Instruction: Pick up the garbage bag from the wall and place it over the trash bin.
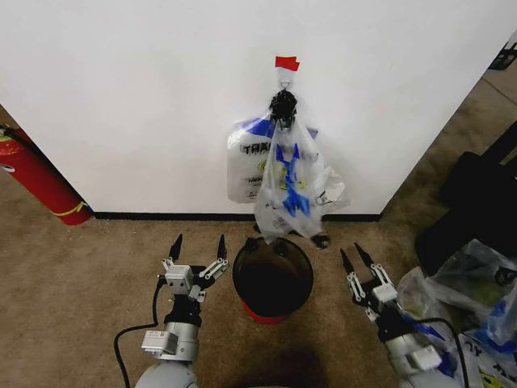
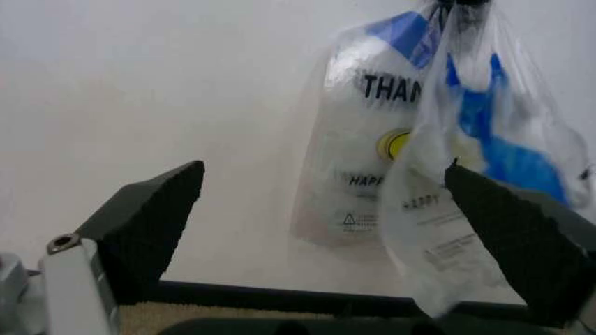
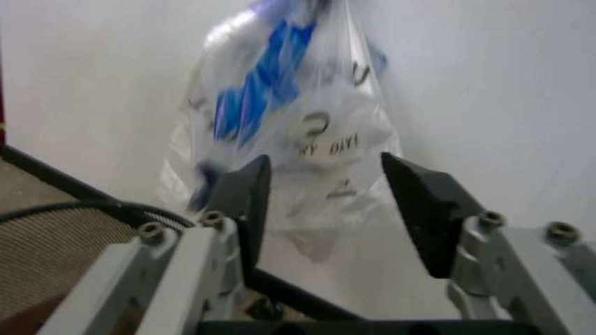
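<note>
Bag hanging on wall, both grippers waiting low beside bin.
Garbage bag (image 1: 291, 182) is hanging from the hook (image 1: 284, 78) on the wall (image 1: 145, 97), above the trash bin (image 1: 273, 277). Left gripper (image 1: 199, 245) and right gripper (image 1: 354, 256) are flanking the bin, jaws spread apart, gripping nothing.

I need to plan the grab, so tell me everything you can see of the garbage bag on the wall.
The garbage bag is thin, see-through plastic with blue handles and sides, black "THANK YOU" lettering and a yellow smiley. It hangs limp and crumpled from a metal hook under a red tape strip on the white wall, handles bunched at the top. Its lower end dangles just above the trash bin. Neither claw touches it.
</note>
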Robot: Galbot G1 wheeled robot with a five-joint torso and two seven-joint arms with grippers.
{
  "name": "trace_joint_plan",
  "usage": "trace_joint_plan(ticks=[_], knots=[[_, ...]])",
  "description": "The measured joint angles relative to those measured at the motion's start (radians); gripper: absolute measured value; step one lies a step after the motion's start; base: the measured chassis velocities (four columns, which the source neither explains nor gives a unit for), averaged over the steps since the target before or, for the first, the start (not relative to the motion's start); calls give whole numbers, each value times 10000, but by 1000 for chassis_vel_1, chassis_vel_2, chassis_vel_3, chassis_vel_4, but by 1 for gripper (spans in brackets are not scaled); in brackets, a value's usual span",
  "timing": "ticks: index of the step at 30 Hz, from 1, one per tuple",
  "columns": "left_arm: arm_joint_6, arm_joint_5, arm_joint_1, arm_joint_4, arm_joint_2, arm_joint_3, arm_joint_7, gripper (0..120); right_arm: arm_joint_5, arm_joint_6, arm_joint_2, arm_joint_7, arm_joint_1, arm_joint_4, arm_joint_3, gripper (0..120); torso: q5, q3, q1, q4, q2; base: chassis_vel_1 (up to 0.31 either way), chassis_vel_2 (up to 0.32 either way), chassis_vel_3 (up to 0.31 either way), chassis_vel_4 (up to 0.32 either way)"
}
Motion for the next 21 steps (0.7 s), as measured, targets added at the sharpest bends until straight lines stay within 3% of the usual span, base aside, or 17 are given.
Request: trace_joint_plan(ticks=[3, 10, 11, 16, 21], knots=[[-31, -2, 5, 38, -4, -27, -16, 100, 198, -219, -146, 88, 26, 289, -70, 55, 1, 0, 0, 4, 0, 0, 0, 0, 0], [-66, 11, 51, 87, -45, -46, -32, 100, 1591, -2557, -1476, 1212, 1321, 981, -956, 86, 0, 0, 0, 2, 0, 0, 0, 0, 0], [-66, 11, 51, 87, -45, -46, -32, 100, 1591, -2557, -1476, 1212, 1321, 981, -956, 86, 0, 0, 0, 2, 0, 0, 0, 0, 0], [-67, 90, 174, 93, -134, -58, -32, 100, 1984, -3205, -2523, 1409, 3659, 47, -2858, 100, 0, 1, 0, 1, 0, 0, 0, 0, 0], [-76, 158, 288, 92, -199, -146, -30, 100, 1912, -3752, -2498, 1730, 5636, -713, -4536, 100, 0, 2, 1, 6, -1, 0, 0, 0, 0]])
